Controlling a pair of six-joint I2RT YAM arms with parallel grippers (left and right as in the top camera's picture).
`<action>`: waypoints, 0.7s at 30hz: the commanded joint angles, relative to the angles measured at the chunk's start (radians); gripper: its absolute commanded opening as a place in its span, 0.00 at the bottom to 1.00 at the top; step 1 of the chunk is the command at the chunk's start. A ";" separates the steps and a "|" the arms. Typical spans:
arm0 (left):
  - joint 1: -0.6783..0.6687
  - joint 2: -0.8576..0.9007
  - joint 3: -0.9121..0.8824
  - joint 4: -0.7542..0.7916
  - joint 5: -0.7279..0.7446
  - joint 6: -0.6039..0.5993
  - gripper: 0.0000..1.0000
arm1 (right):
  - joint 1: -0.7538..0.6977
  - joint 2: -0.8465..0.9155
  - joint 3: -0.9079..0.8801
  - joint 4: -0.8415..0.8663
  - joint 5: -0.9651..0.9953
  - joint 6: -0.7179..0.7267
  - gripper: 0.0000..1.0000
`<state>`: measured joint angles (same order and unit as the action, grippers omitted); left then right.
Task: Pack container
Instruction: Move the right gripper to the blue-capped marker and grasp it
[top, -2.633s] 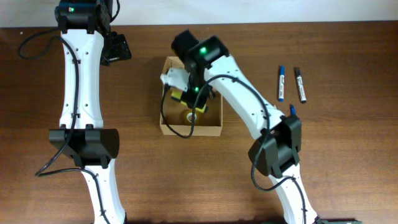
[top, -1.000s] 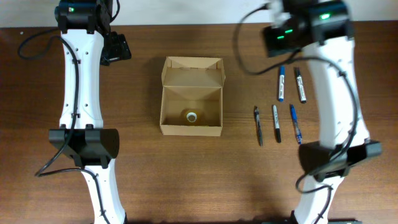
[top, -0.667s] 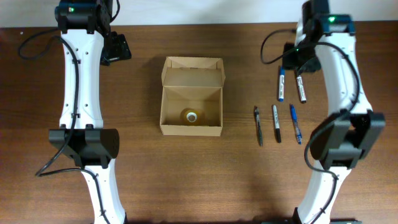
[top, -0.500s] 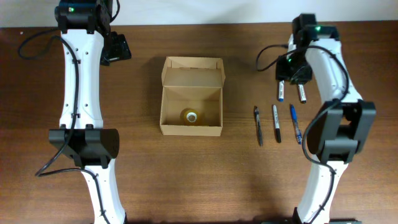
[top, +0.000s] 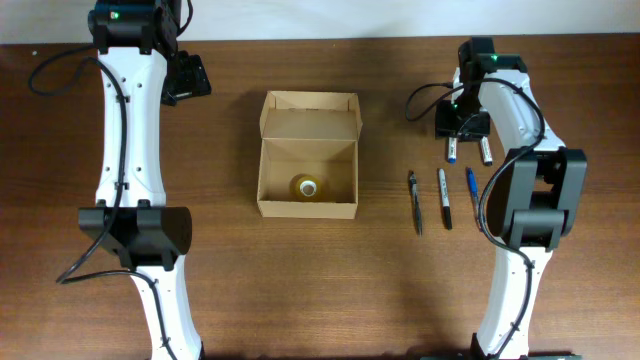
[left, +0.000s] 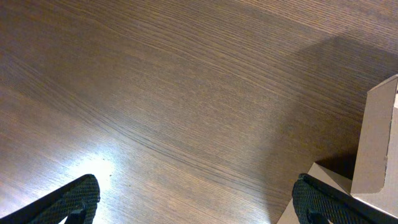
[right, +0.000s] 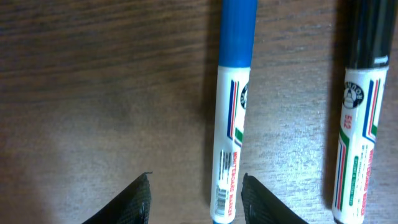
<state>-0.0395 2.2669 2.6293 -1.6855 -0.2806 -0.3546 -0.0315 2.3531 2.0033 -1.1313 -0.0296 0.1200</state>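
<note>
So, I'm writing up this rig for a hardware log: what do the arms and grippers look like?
The left arm and right arm both have white link shells with black joint housings, a green light near each wrist, and thin black cables looping alongside. The gripper fingers are matte black with tapered tips. No lettering is visible on them.

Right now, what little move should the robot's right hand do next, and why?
Probably lower the right gripper a little and close it on the blue marker. In the wrist view its open fingers sit on either side of that marker, which lies flat on the table. The container stands open, so the marker could go in next.
</note>
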 joint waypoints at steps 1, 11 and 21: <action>0.005 0.002 0.019 -0.002 0.003 0.012 1.00 | -0.009 0.036 -0.003 0.013 0.019 -0.011 0.47; 0.005 0.002 0.019 -0.002 0.003 0.012 1.00 | -0.026 0.081 -0.003 0.014 0.017 -0.011 0.33; 0.005 0.002 0.019 -0.002 0.003 0.012 1.00 | -0.027 0.076 0.024 -0.007 -0.080 -0.012 0.04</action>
<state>-0.0395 2.2669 2.6293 -1.6855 -0.2806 -0.3546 -0.0574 2.4134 2.0068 -1.1248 -0.0311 0.1051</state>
